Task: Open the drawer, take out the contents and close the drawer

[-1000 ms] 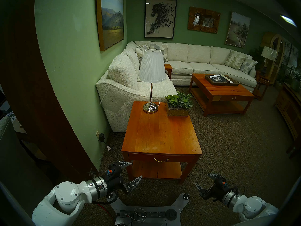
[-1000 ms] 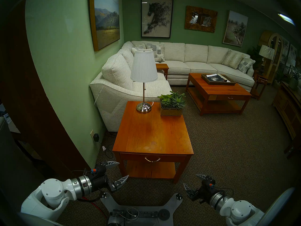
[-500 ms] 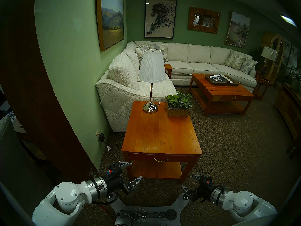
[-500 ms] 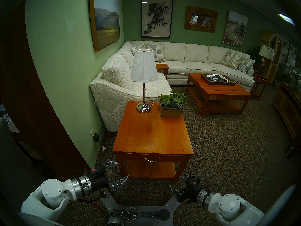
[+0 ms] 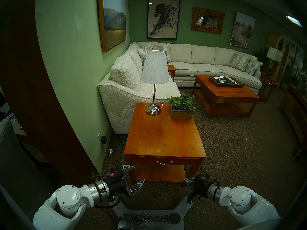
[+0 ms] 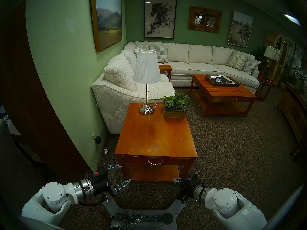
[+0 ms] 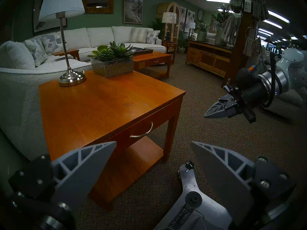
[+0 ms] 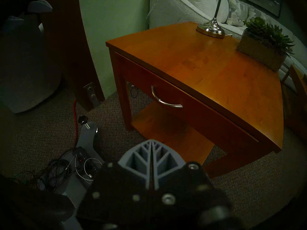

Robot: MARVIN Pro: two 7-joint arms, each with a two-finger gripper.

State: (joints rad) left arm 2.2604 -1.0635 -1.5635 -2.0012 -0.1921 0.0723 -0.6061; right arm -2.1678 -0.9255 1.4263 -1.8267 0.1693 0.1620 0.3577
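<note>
- Sitting flush in the front of the table (image 5: 163,135), the drawer (image 5: 146,159) is fully closed, its curved silver pull (image 5: 164,162) centred on the front and untouched.
- Nothing of the drawer's contents can be seen, since the front hides the inside.
- From the head view, the drawer lies at about 6 o'clock of the tabletop, directly above the table's lower shelf (image 5: 159,174).
- The left pincer (image 5: 132,175) hangs released, fingers spread wide, at about 8 o'clock of the pull, beside the table's left front leg (image 5: 131,173) and apart from it.
- The right pincer (image 5: 188,181) is clenched on nothing, its two grey fingers (image 8: 141,158) pressed flat together in the right wrist view.
- It sits at about 4 o'clock of the pull, close to the table's right front leg (image 5: 189,174), and whether it touches the leg cannot be told.
- On the far end of the tabletop, a lamp (image 5: 154,85) stands at about 12 o'clock, with a planter of succulents (image 5: 181,108) just beside it at 1 o'clock.
- Brown carpet (image 5: 232,158) covers the floor around the table.
</note>
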